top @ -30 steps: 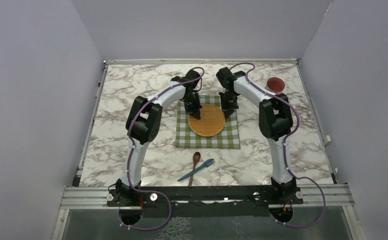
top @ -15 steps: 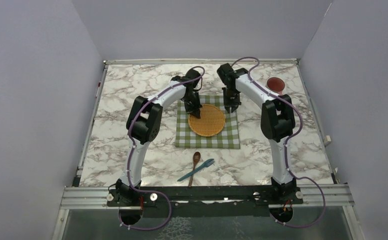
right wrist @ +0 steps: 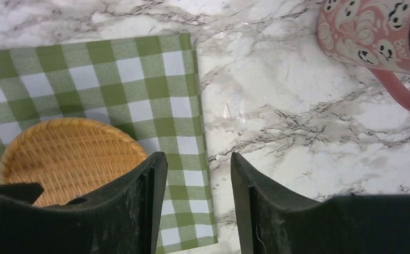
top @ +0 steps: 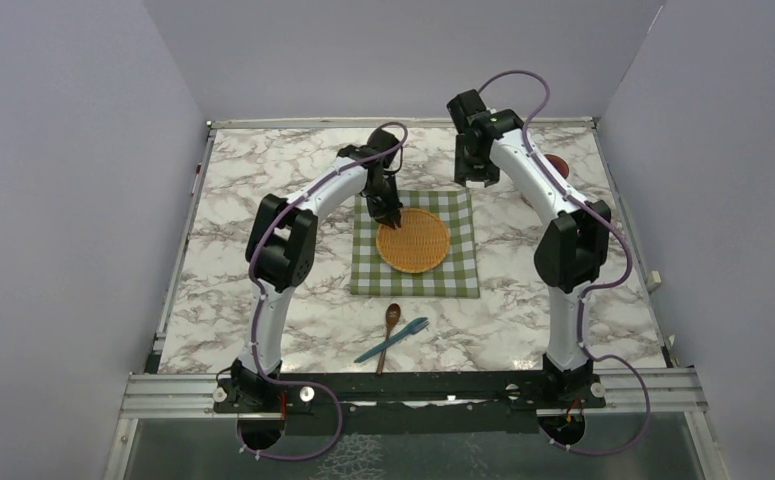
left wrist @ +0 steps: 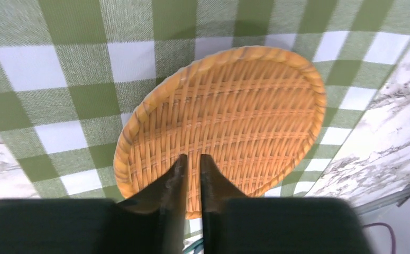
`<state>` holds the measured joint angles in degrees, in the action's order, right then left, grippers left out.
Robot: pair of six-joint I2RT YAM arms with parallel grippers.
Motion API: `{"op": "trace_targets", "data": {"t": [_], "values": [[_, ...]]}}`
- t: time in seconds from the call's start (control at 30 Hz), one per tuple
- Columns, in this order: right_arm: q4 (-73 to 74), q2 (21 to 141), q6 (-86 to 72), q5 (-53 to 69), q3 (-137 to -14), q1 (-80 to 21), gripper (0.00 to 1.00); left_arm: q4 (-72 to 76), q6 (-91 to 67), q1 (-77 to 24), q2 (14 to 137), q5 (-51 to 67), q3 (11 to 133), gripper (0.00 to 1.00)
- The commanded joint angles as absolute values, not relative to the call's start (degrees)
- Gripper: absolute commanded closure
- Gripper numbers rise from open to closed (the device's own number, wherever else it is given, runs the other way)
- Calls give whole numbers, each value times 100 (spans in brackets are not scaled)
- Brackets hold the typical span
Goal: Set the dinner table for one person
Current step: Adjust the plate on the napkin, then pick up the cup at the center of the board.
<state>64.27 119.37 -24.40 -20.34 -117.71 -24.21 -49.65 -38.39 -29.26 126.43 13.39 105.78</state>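
Observation:
A round wicker plate point(top: 413, 240) lies on the green-and-white checked cloth point(top: 415, 280) in the middle of the marble dinner table point(top: 253, 200). My left gripper point(top: 388, 214) hangs over the plate's far-left rim. In the left wrist view its jaws point(left wrist: 193, 157) stand open by a narrow slit, with only the plate's weave point(left wrist: 245, 106) behind them. My right gripper point(top: 470, 176) is raised beyond the cloth's far-right corner. It point(right wrist: 199, 161) is open and empty, over the cloth's edge point(right wrist: 155, 79) and bare marble.
A pink mug point(right wrist: 372, 32) with a ghost pattern stands at the far right, partly behind the right arm point(top: 555, 165). A wooden spoon point(top: 391, 320) and a blue fork point(top: 395, 340) lie crossed near the front edge. A metal frame edges the table.
My right gripper has let go at the plate's right rim, opened, and risen back toward the far right. My left gripper has parted slightly and stays at the plate.

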Motion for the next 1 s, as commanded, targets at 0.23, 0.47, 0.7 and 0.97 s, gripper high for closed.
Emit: {"op": "trace_targets", "data": {"t": [0.23,0.47,0.7,0.97], "values": [[6179,11392,-2235,-1046,-11661,-863,34,-4775,-2554,-2965,11245,136,10779,58],[6267,11320,-2242,-1107,-11742,-552,34,-4428,-2001,-2962,10724,-438,10207,54],[6562,11267,-2415,-1434,-11875,-52,36,-4020,-1900,-2964,10247,-378,9438,52],[6594,11060,-2394,-1378,-11509,357,37,-3991,-1683,-2962,10379,-247,9492,52]]}}
